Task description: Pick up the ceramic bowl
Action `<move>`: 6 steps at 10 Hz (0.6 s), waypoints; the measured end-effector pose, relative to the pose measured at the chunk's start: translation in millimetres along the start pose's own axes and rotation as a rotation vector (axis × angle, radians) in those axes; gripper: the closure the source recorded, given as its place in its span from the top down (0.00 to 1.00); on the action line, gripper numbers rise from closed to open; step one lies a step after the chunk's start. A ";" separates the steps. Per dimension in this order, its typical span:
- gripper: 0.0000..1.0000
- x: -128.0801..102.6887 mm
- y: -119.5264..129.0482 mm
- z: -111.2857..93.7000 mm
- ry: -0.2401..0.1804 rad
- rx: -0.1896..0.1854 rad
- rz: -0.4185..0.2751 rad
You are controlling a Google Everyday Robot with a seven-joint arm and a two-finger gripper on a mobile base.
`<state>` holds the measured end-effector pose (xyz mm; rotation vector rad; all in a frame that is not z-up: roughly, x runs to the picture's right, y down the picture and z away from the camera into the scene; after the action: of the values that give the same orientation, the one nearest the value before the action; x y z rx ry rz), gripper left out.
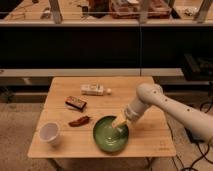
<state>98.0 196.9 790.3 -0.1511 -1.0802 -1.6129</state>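
Observation:
The ceramic bowl (109, 135) is a wide, shallow glossy green bowl resting on the wooden table (150, 142) near its front edge, right of centre. My white arm reaches in from the right. My gripper (119, 123) is at the bowl's upper right rim, its pale tips dipping over the rim into the bowl.
A small white cup (50, 133) stands at the front left. A dark red object (79, 121) lies left of the bowl, a dark brown packet (75, 103) behind it, and a white bottle (95, 90) lies on its side at the back. A dark shelf unit stands beyond the table.

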 end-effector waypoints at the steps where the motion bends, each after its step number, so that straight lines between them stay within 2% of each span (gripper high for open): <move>1: 0.80 0.2 0.1 2.2 -0.003 0.002 -0.001; 6: 0.80 0.2 5.4 12.7 -0.018 0.003 0.001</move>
<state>97.0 205.9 800.7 -0.1641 -1.0960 -1.6117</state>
